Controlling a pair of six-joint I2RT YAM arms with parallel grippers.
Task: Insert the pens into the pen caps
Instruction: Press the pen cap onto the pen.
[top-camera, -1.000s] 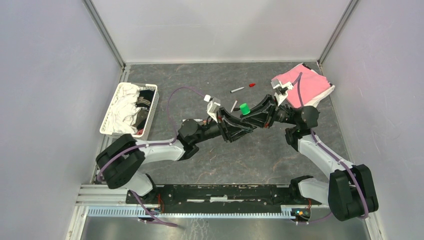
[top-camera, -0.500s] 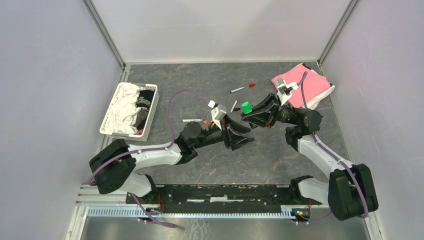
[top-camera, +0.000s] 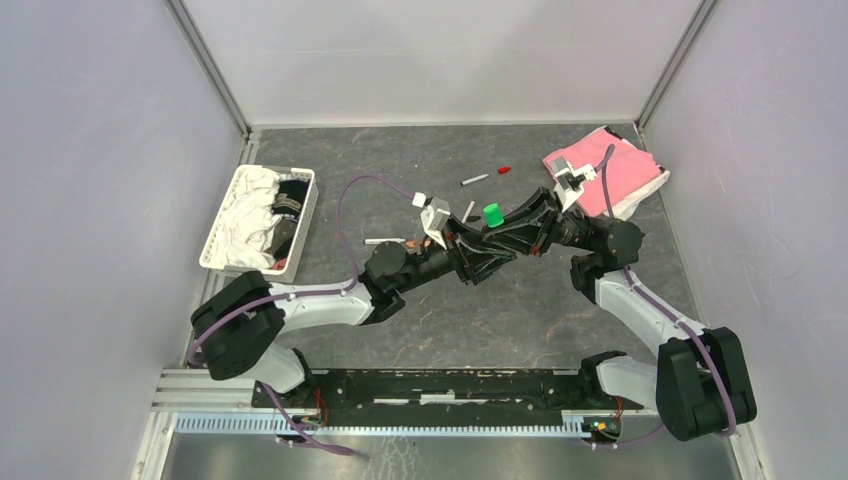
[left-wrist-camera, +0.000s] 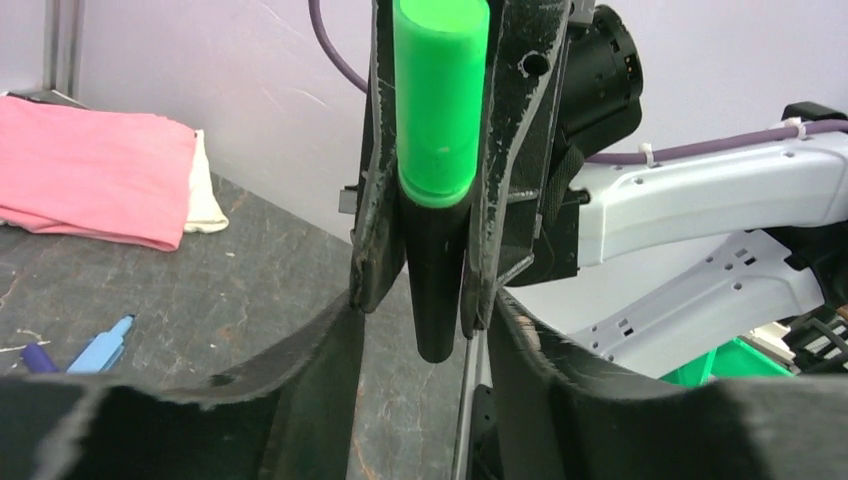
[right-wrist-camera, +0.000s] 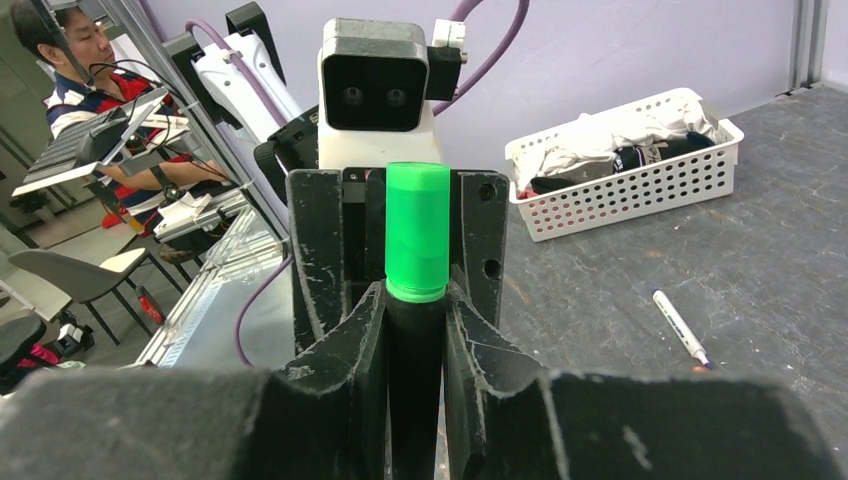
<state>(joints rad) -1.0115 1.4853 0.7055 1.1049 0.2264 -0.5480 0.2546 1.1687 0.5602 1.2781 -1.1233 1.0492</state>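
Right jaws clamp the black-and-green marker (right-wrist-camera: 417, 230) by its black barrel, above the counter (top-camera: 520, 320); left jaws stand apart either side of it, w/ gaps. Left wrist cam alone shows a blue marker (left-wrist-camera: 103, 345) near the pink cloth (left-wrist-camera: 95, 170); top cam alone, a red cap (top-camera: 505, 170).

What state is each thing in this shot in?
right hand: shut on marker
left hand: open, astride marker
marker: green cap on, upright
red cap: loose on table
white pen: lying flat on table
basket: holds clothes
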